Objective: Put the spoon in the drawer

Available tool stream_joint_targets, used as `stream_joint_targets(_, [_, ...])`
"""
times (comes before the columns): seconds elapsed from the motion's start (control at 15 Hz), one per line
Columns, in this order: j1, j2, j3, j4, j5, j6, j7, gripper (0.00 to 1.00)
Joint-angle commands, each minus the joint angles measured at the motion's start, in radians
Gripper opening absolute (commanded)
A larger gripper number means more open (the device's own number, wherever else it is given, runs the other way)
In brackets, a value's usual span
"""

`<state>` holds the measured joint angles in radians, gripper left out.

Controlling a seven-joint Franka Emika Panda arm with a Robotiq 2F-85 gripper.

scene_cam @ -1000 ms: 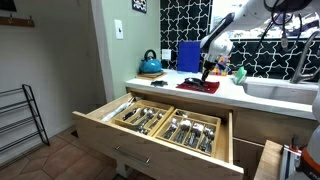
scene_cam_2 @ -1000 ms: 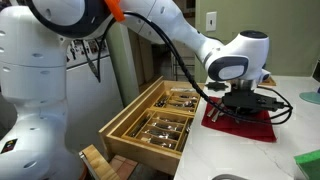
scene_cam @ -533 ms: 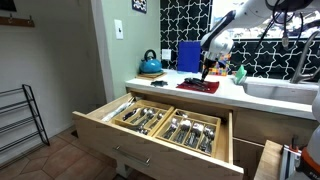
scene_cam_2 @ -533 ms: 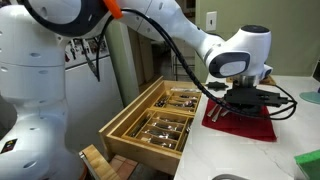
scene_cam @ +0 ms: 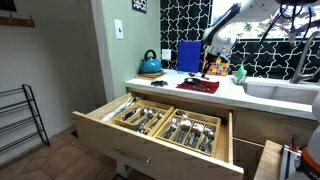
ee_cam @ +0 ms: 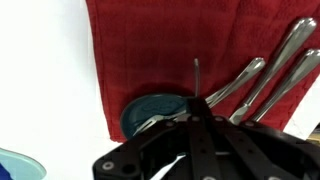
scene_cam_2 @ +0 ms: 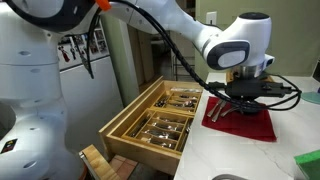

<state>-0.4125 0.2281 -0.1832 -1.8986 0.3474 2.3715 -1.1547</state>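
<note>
A large white robot arm (scene_cam_2: 190,25) reaches over a white kitchen counter (scene_cam: 235,95). Below the counter, a wide wooden drawer (scene_cam: 150,148) stands pulled fully open, with its trays filled with stored cutlery (scene_cam: 190,130). On the counter in an exterior view are a sink (scene_cam: 285,90), a blue box (scene_cam: 188,56) and a teal kettle (scene_cam: 150,65). A red cloth (scene_cam_2: 255,125) lies flat on the counter near the drawer, and the dark gripper (scene_cam_2: 240,100) hangs just above it, pointing down at a slight tilt. In the wrist view the gripper (ee_cam: 197,110) fills the lower edge, and its fingers appear drawn close together around a thin dark line. They most likely grip something thin. Just beyond the gripper a round teal object (ee_cam: 155,108) rests on the cloth. Beside it, three long silver cutlery handles (ee_cam: 275,65) lie slanted on the cloth. One head, with fork tines, shows over the teal object; the others are hidden behind the gripper, so the pictures do not show which is the spoon. None of these handles is in the drawer.
</note>
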Motion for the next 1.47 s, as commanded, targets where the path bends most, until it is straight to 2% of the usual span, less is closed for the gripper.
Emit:
stream_joint_targets(0.0, [0.042,-0.148,-0.036,-0.107,-0.12,-0.015,0.127,0.01])
stream_joint_targets(0.2, [0.082,-0.252,-0.05,-0.173,-0.272,-0.05,0.37,0.01])
stream_joint_targets(0.33, [0.112,-0.323,-0.034,-0.219,-0.389,-0.073,0.528,0.01])
stream_joint_targets(0.53, [0.16,-0.395,0.006,-0.242,-0.517,-0.184,0.761,0.01])
stream_joint_targets(0.6, [0.13,-0.408,0.081,-0.242,-0.526,-0.231,0.836,0.01])
stream_joint_targets(0.87, [0.165,-0.427,0.246,-0.208,-0.469,-0.356,1.148,0.01])
stream_joint_targets(1.0, [0.183,-0.414,0.34,-0.186,-0.461,-0.36,1.318,0.01])
stream_joint_targets(1.2, [0.14,-0.348,0.49,-0.136,-0.477,-0.322,1.579,0.01])
stream_joint_targets(1.27, [0.148,-0.318,0.517,-0.117,-0.494,-0.314,1.668,0.01])
stream_joint_targets(1.33, [0.185,-0.29,0.525,-0.105,-0.539,-0.289,1.75,0.01])
stream_joint_targets(1.4, [0.283,-0.262,0.455,-0.09,-0.568,-0.285,1.767,0.01])
